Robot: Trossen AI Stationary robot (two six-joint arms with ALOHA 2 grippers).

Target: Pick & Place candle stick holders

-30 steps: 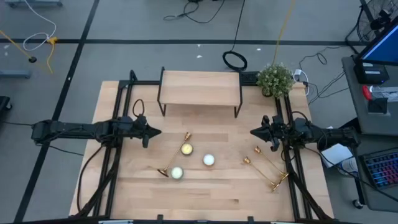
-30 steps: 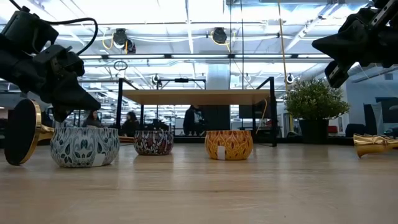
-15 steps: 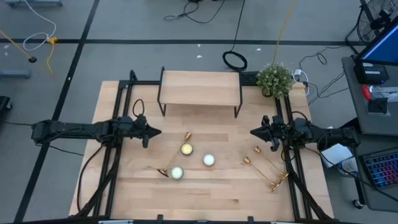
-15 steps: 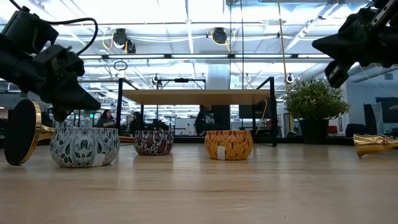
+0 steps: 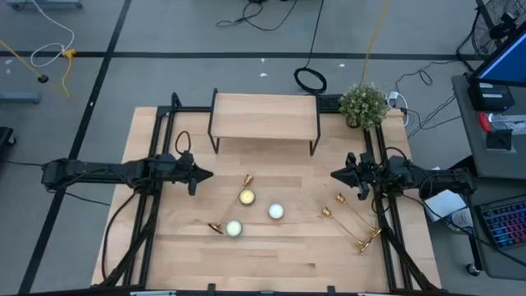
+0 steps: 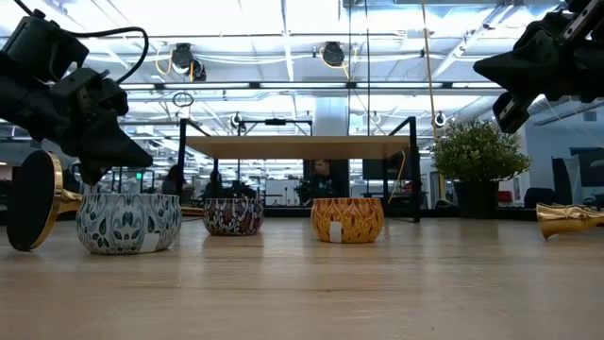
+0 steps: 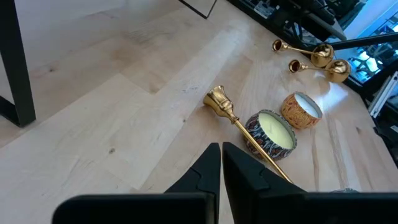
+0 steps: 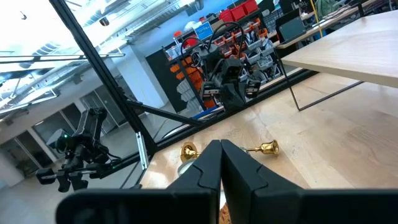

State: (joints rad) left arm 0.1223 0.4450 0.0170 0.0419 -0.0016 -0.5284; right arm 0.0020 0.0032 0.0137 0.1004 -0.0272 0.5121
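No pick is begun: the left tool (image 7: 221,163), clenched empty, hangs just short of the nearest candle stick holder (image 7: 239,121) lying on the bench (image 7: 124,93), two more (image 7: 311,56) far beyond; the right tool (image 5: 337,175) is clenched too; next, open and descend.

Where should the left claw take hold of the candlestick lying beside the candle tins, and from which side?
Judging from its pose, grip the thin stem of the candlestick, coming from straight above. It lies flat and diagonal on the table, with one tin beside its upper stem and another by its base, so the free middle of the stem looks easiest for the left claw.

Robotics lab — other arm rigs (image 8: 74,149), floor cables (image 5: 271,12), monitors (image 5: 501,62).
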